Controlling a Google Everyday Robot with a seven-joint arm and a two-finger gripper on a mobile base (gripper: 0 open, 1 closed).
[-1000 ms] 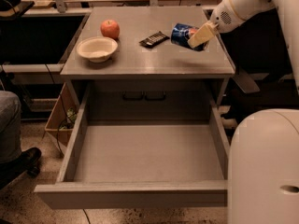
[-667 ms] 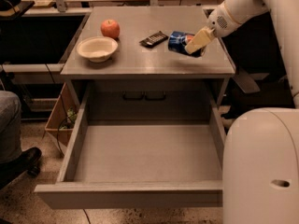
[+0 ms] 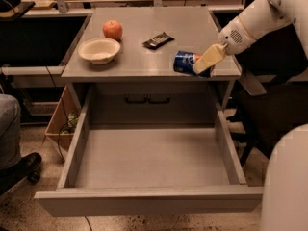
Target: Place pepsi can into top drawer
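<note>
The pepsi can (image 3: 183, 62), blue with a round logo, lies on its side in my gripper (image 3: 201, 67), at the front right edge of the grey tabletop. The cream fingers (image 3: 208, 58) are shut on the can, and the white arm reaches in from the upper right. The top drawer (image 3: 149, 199) is pulled fully out below the tabletop. Its flat grey floor is bare. The can is above and behind the drawer's back right corner.
On the tabletop are a red apple (image 3: 112, 30), a white bowl (image 3: 99, 50) and a dark snack bar (image 3: 158, 40). A panel with two dark handles (image 3: 144, 99) sits behind the drawer. A person's shoe (image 3: 19, 168) is at the left, my white body (image 3: 286, 186) at the lower right.
My gripper has carried the pepsi can from over the middle right of the tabletop forward to its front edge, closer to the open drawer.
</note>
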